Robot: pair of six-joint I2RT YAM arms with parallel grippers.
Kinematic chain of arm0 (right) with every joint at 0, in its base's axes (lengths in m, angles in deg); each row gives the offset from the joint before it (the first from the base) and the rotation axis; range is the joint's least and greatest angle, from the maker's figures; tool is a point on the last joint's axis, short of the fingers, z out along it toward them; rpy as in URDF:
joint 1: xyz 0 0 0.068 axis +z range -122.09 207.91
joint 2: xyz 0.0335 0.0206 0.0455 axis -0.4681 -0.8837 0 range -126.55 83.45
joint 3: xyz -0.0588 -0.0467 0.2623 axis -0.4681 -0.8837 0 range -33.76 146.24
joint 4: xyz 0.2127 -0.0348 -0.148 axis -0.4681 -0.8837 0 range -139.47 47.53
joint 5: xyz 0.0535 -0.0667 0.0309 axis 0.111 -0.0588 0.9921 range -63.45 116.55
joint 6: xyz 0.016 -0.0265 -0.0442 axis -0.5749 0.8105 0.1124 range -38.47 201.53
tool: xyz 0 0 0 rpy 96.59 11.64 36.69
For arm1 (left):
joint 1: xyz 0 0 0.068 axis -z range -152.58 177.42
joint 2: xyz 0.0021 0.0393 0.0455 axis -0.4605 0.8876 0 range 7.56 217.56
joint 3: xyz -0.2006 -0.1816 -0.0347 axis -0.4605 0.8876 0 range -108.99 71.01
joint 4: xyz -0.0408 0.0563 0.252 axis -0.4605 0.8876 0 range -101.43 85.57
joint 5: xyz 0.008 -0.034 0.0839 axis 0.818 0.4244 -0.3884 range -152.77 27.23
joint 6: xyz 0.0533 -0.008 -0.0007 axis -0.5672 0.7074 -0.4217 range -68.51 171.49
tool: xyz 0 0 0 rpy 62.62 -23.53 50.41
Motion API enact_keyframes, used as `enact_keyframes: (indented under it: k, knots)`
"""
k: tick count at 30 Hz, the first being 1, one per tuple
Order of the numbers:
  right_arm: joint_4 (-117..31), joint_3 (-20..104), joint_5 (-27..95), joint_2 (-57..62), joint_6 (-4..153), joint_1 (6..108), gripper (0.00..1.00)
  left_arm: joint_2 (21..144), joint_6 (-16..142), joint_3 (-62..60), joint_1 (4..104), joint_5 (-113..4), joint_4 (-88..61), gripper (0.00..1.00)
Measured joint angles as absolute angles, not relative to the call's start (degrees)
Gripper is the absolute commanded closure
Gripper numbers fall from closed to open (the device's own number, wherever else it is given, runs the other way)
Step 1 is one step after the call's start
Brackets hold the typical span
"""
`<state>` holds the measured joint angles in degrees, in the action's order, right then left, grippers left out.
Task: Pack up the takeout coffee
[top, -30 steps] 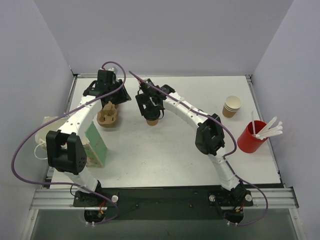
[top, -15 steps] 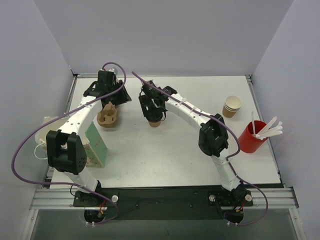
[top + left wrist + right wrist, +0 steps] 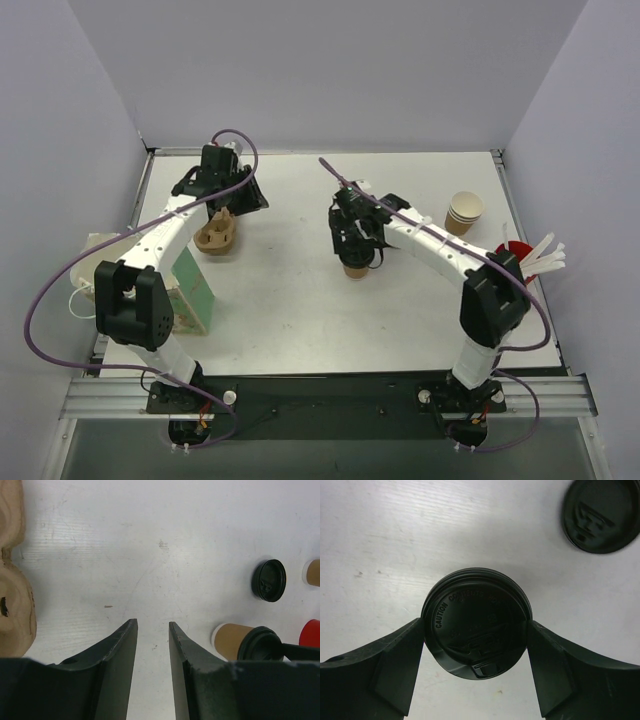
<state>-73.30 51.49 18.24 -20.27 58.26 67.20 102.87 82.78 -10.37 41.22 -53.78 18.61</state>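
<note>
The takeout coffee [image 3: 475, 605], a brown paper cup with a black lid, sits between my right gripper's [image 3: 475, 626] fingers, which are shut on the lid's rim. In the top view the cup [image 3: 355, 270] is under my right gripper [image 3: 357, 248] at mid-table. The left wrist view shows it from the side [image 3: 231, 640]. I cannot tell whether it touches the table. My left gripper [image 3: 238, 198] is narrowly open and empty [image 3: 152, 630], just behind the tan pulp cup carrier [image 3: 217, 233].
A loose black lid [image 3: 600, 512] lies on the table beside the held cup [image 3: 269, 580]. A stack of paper cups [image 3: 463, 212] and a red cup of stirrers [image 3: 503, 275] stand at the right. A green bag [image 3: 190, 288] lies at the left edge.
My right gripper has carried the cup to the right and nearer, away from the carrier. My left gripper has shifted only slightly.
</note>
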Motion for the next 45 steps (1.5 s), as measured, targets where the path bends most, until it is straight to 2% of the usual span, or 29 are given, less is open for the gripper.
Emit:
enact_keyframes:
  k: [8,15,25,27,33,37,45]
  knots:
    - [-70.6,31.4,14.7,-1.0,54.7,61.9,0.40,102.7,82.8,-9.9,42.6,-53.6,18.4,0.58]
    - [-69.3,22.1,10.7,8.7,53.4,57.4,0.39,102.0,82.8,-9.1,43.2,-53.5,18.4,0.58]
    - [-66.1,16.9,11.1,10.2,51.7,52.9,0.33,101.5,82.8,-8.3,43.5,-53.5,18.3,0.58]
    - [-65.6,16.7,11.4,10.2,51.3,52.7,0.27,101.5,82.7,-8.2,43.5,-53.5,18.3,0.58]
    - [-65.3,16.5,12.1,10.2,50.1,52.6,0.15,101.5,82.6,-8.2,43.5,-53.5,18.3,0.55]
    - [-66.0,16.6,12.1,10.2,50.0,52.6,0.12,101.5,82.5,-8.2,43.5,-53.5,18.3,0.51]
    - [-69.3,17.6,12.2,11.0,49.6,52.2,0.06,101.5,82.3,-8.2,43.5,-53.6,18.3,0.50]
